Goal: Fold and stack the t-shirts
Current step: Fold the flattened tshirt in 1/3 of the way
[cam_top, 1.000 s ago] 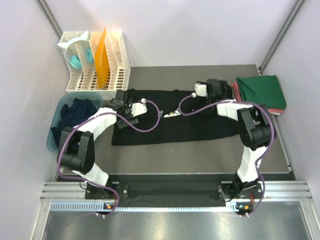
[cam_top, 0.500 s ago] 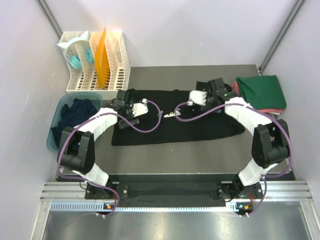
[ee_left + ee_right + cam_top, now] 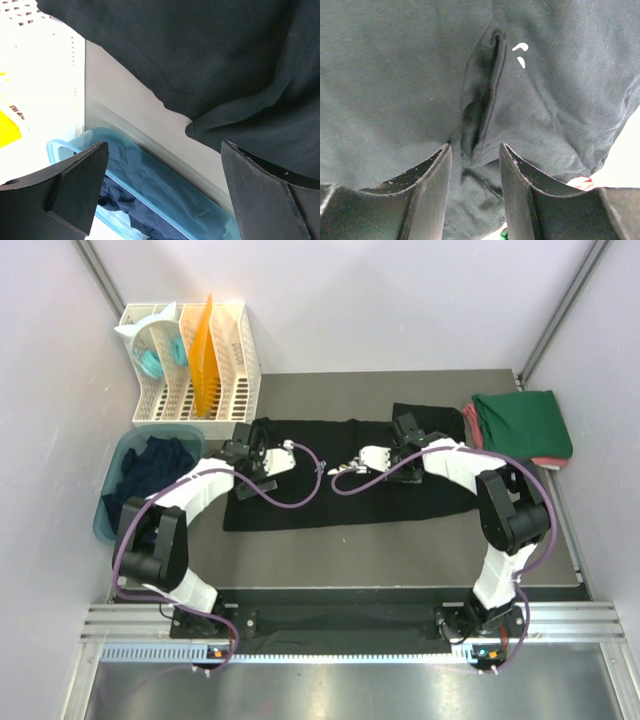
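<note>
A black t-shirt [image 3: 350, 502] lies spread flat across the table, its small white print [image 3: 345, 468] near the middle. My left gripper [image 3: 245, 443] is open over the shirt's left end. In the left wrist view [image 3: 164, 150] the jaws are wide apart and hold nothing, with the black shirt [image 3: 225, 50] above them. My right gripper [image 3: 405, 430] sits on the shirt's upper right part. In the right wrist view [image 3: 474, 147] the jaws stand narrowly apart over a raised crease of the black shirt [image 3: 395, 75], and the print [image 3: 520, 55] shows ahead. A folded dark green shirt [image 3: 525, 420] lies on a pinkish-red one [image 3: 552, 463] at the far right.
A teal-blue tub [image 3: 105, 515] at the left holds crumpled navy shirts [image 3: 150, 465]; it shows in the left wrist view [image 3: 165, 175] too. A white slotted rack [image 3: 190, 360] stands at the back left. Bare grey table runs along the shirt's near side.
My right gripper has moved left and slightly nearer, from beside the green stack onto the black shirt's upper right. The sleeve behind it now shows. The left gripper has hardly moved.
</note>
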### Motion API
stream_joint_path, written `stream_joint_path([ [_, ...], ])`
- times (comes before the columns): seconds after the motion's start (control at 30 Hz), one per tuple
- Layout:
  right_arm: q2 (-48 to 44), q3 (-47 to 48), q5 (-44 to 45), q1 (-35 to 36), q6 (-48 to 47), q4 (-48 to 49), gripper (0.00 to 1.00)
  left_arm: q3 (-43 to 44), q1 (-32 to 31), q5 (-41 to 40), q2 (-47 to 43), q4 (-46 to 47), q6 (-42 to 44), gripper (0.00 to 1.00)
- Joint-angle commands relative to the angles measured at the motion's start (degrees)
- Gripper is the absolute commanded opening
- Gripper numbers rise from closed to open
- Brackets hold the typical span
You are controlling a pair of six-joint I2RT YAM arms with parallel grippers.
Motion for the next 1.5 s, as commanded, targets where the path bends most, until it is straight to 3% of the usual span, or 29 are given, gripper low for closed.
stream_joint_path([
  [0.0, 0.97, 2.90, 1.55, -0.21, 0.96, 4.33, 0.43, -0.93, -0.23, -0.42, -3.25, 1.79, -1.11, 0.98],
  [0.23, 2.56, 3.96, 2.87, -0.91, 0.44, 5.83, 0.36, -0.50, -0.32, -0.16, -2.99, 1.70, -1.63, 0.98],
  [0.43, 1.25, 4.84, 0.59, -1.00, 0.26, 3.37, 0.43, -0.14, -0.49, -0.42, -2.90, 1.61, -1.02, 0.98],
  [0.6, 1.86, 4.22, 2.51, -1.17, -0.71, 4.78, 0.43, 0.56, -0.58, -0.16, -2.37, 1.61, -1.11, 0.98],
  [0.7, 2.91, 4.22, 2.69, -1.35, -0.71, 4.78, 0.39, 1.00, -0.85, -0.25, -1.93, 1.44, -1.37, 0.98],
  [0.83, 3.53, 4.22, 2.87, -1.35, -0.71, 5.39, 0.10, 1.00, -0.85, -0.51, -2.11, 1.44, -1.11, 0.98],
  [0.93, 3.70, 4.57, 3.75, -1.35, -0.88, 6.71, 0.00, 0.83, -0.85, -0.51, -2.20, 1.52, -0.94, 0.98],
  [1.47, 7.22, 11.68, 9.28, 1.64, -8.00, 17.87, 0.00, 0.83, -1.46, -0.16, -1.49, 2.14, -2.25, 0.98],
])
